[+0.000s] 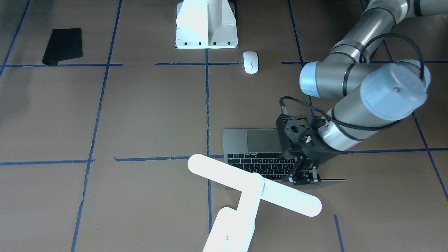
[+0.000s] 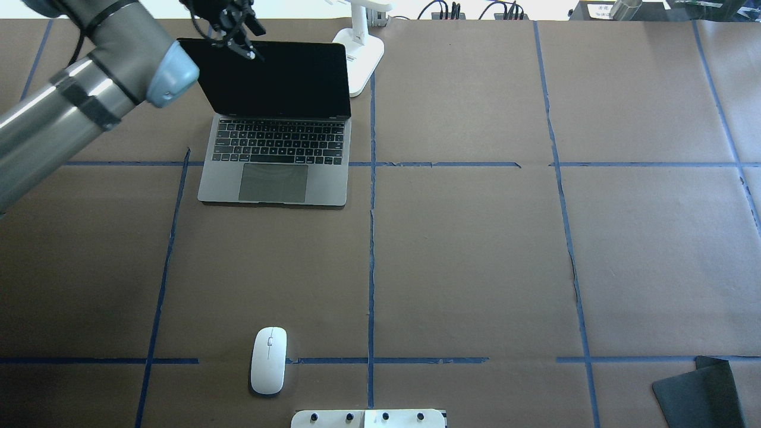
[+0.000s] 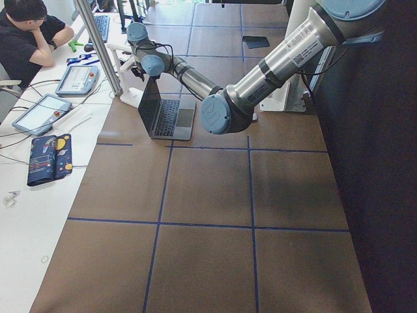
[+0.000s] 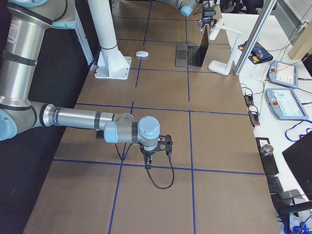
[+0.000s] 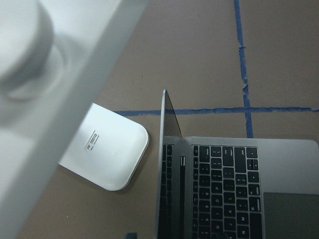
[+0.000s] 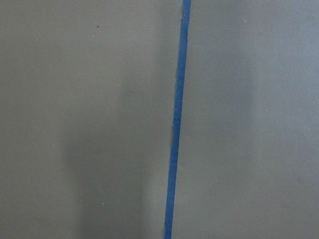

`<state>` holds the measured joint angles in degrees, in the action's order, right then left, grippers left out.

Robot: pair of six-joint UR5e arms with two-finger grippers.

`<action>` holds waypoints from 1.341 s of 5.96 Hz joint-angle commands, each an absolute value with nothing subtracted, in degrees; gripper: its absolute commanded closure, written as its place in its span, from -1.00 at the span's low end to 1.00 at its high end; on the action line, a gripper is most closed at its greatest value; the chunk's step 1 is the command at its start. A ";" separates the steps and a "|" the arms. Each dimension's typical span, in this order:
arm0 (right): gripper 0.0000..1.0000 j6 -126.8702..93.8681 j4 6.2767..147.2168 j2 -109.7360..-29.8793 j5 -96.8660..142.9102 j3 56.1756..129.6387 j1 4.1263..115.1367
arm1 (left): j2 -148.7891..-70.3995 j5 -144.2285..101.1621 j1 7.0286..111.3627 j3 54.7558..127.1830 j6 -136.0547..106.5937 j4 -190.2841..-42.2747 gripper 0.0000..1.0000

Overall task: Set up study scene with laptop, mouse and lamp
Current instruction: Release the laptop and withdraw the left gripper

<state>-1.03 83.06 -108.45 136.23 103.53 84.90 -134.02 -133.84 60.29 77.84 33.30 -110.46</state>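
Room: benches with control tablets lie past the table's far edge, and a seated person (image 3: 29, 32) is at one.
Table (image 2: 475, 267): flat brown paper crossed by blue tape lines (image 2: 371, 267). It looks smooth enough for things to slide on.
Pedestal (image 1: 206, 28): white, bolted down at the near edge, not part of the job.
Laptop (image 2: 273, 148): at the far left, open, keys toward the robot. Probably stiff and fairly heavy, with a fragile screen and a lid that swings on its hinge. Best held by the lid's top edge, or pushed at the base.
Lamp (image 1: 224, 171): just right of the laptop, at the far edge. Likely light and top-heavy, so take it low on the stem.
Mat (image 2: 695, 389): black, at the near right corner.
Mouse (image 2: 268, 360): near edge, left of centre, well apart from the laptop. Likely light and slippery, so pinch it across its narrow sides.
Left gripper (image 1: 304, 180): at the lid's top edge. It is opening, not clamped on it.
Right gripper (image 4: 147, 165): pointing down over bare table on the right. I cannot tell whether its fingers are apart or together.
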 commanded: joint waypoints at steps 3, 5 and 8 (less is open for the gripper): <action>-1.00 -1.32 83.06 -108.11 136.32 103.97 84.90 | -112.79 -134.47 67.66 94.21 34.01 -106.38 -0.98; -1.00 -1.40 79.22 -108.02 137.45 105.99 84.90 | -109.89 -134.21 69.52 94.04 33.06 -94.05 -1.00; -1.00 -1.84 77.61 -108.02 143.49 107.05 84.81 | -106.80 -134.83 79.96 94.57 19.58 -77.81 -1.00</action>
<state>-1.49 77.83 -108.04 140.76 106.78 84.84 -107.93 -134.74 77.04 94.21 25.48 -81.88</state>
